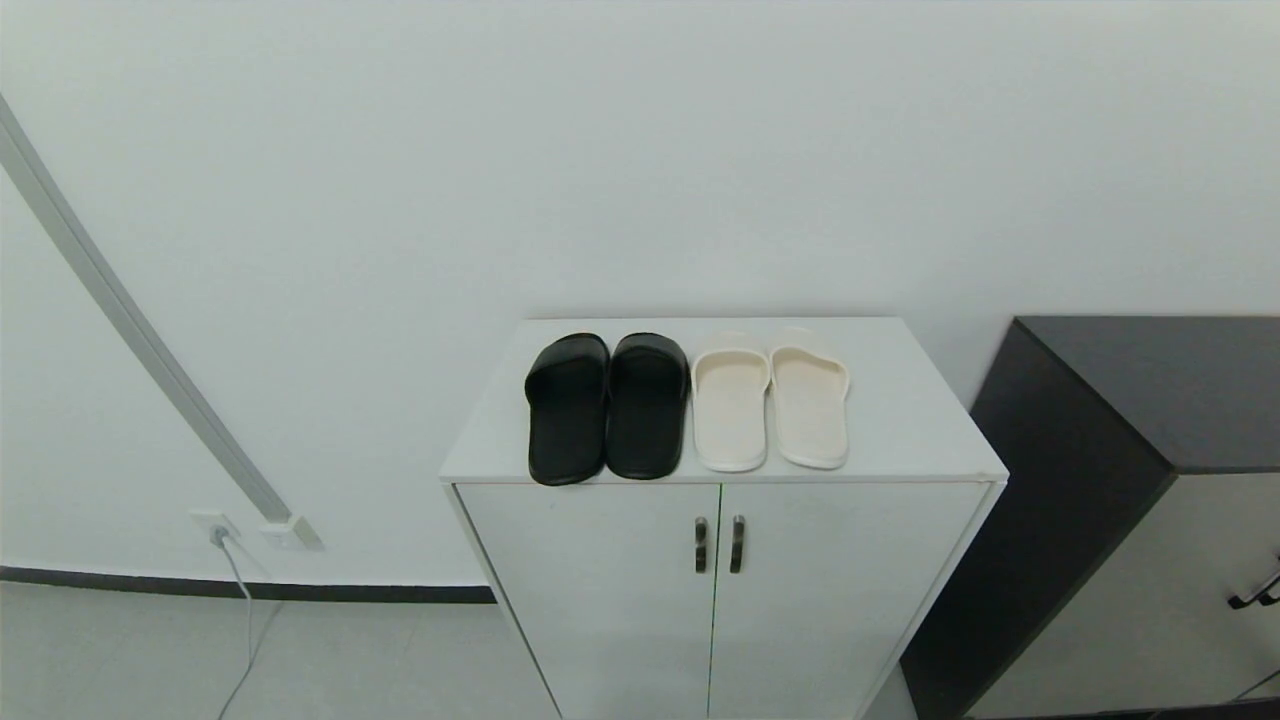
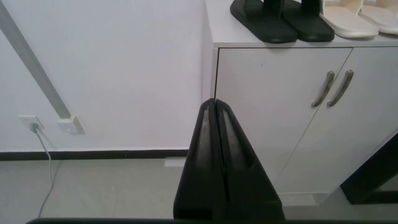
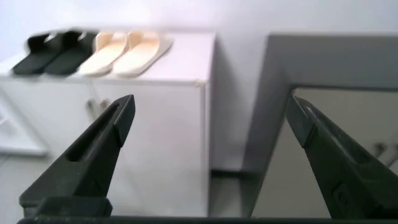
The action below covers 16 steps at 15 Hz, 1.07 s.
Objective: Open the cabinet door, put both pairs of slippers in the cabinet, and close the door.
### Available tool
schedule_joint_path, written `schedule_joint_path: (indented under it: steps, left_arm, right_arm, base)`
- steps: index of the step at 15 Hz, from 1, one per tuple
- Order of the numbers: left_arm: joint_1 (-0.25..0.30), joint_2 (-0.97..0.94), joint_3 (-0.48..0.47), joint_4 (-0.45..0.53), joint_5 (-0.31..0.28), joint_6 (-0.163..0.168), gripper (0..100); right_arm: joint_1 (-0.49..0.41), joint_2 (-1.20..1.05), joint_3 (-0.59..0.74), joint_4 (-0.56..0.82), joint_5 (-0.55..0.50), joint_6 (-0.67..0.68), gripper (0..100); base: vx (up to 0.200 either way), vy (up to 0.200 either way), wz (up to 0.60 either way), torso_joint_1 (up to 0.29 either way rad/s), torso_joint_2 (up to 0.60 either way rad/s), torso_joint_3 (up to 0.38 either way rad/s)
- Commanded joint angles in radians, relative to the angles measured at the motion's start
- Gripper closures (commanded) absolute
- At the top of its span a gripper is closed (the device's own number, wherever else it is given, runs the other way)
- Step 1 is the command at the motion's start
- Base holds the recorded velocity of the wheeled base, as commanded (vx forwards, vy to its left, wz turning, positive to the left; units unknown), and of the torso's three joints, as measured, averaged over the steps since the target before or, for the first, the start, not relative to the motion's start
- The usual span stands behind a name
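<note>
A white two-door cabinet (image 1: 600, 600) stands against the wall, both doors closed, with two dark handles (image 1: 718, 544) at the centre seam. On its top lie a black pair of slippers (image 1: 605, 405) on the left and a cream pair of slippers (image 1: 770, 405) on the right, toes toward the wall. My left gripper (image 2: 216, 102) is shut with nothing in it, low and left of the cabinet (image 2: 280, 112). My right gripper (image 3: 208, 115) is open and empty, off the cabinet's right side; the slippers (image 3: 93, 51) lie farther off.
A dark cabinet (image 1: 1130, 480) with a grey front stands close on the right. On the left wall are a slanted cable duct (image 1: 130, 320), a socket (image 1: 212, 524) and a cord running down to the tiled floor (image 1: 200, 650).
</note>
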Motion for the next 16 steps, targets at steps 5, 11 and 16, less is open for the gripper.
schedule_joint_path:
  steps: [5, 11, 16]
  left_arm:
    - [0.000, 0.001, 0.000, 0.000, 0.001, 0.001, 100]
    - [0.000, 0.001, 0.000, 0.000, 0.001, 0.001, 100]
    - [0.000, 0.001, 0.000, 0.000, 0.001, 0.001, 100]
  right_arm:
    - [0.098, 0.630, -0.022, -0.311, 0.172, 0.075, 0]
    - [0.553, 0.996, -0.290, -0.429, -0.157, 0.235, 0]
    - [0.730, 1.301, -0.549, -0.430, -0.414, 0.304, 0]
  base:
    - [0.000, 0.000, 0.00, 0.000, 0.00, 0.000]
    - [0.000, 0.000, 0.00, 0.000, 0.00, 0.000]
    - [0.000, 0.000, 0.00, 0.000, 0.00, 0.000]
